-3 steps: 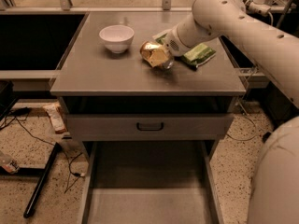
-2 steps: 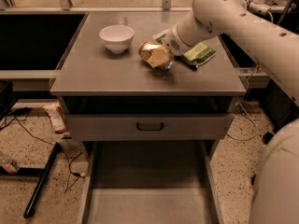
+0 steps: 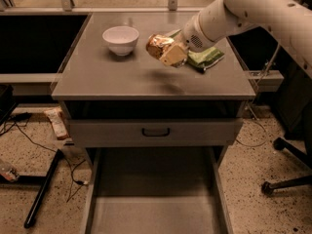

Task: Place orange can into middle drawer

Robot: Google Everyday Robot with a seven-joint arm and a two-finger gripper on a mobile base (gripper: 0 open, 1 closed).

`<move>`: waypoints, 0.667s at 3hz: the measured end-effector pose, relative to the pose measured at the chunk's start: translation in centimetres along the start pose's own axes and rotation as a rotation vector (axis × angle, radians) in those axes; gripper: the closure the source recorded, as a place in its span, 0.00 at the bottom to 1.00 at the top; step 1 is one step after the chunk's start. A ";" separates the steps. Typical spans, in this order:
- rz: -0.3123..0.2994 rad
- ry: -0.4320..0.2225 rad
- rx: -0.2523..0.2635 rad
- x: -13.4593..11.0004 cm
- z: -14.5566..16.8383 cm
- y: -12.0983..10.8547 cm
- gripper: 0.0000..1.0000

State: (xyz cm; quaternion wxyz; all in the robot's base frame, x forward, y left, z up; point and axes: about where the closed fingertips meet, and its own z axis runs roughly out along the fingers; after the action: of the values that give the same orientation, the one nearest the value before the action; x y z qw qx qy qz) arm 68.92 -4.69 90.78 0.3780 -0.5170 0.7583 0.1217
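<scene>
The gripper (image 3: pixel 171 52) is pinching the orange can (image 3: pixel 157 46) and holds it tilted above the desk (image 3: pixel 97 77), clear of the surface (its shadow lies beneath), near the middle. A white bowl (image 3: pixel 121 39) sits just beside the can, toward the left edge. A green snack bag (image 3: pixel 208 58) lies near the right edge. The middle drawer (image 3: pixel 156 194) stands open below the front edge.

The white arm (image 3: pixel 253 6) reaches in from the far right, sloping down and to the left. Its gripper (image 3: pixel 168 53) hangs above the middle of the desk (image 3: pixel 97 77), jaws clamped around the tilted can (image 3: pixel 156 44), clear of the surface.
</scene>
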 end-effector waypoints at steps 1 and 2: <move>0.015 -0.030 0.034 1.8 -3.8 0.6 1.00; 0.068 -0.024 0.083 5.2 -7.6 2.4 1.00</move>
State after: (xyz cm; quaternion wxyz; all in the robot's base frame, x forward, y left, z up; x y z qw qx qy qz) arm 62.53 -11.59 91.83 0.4040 -0.4731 0.7753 0.1091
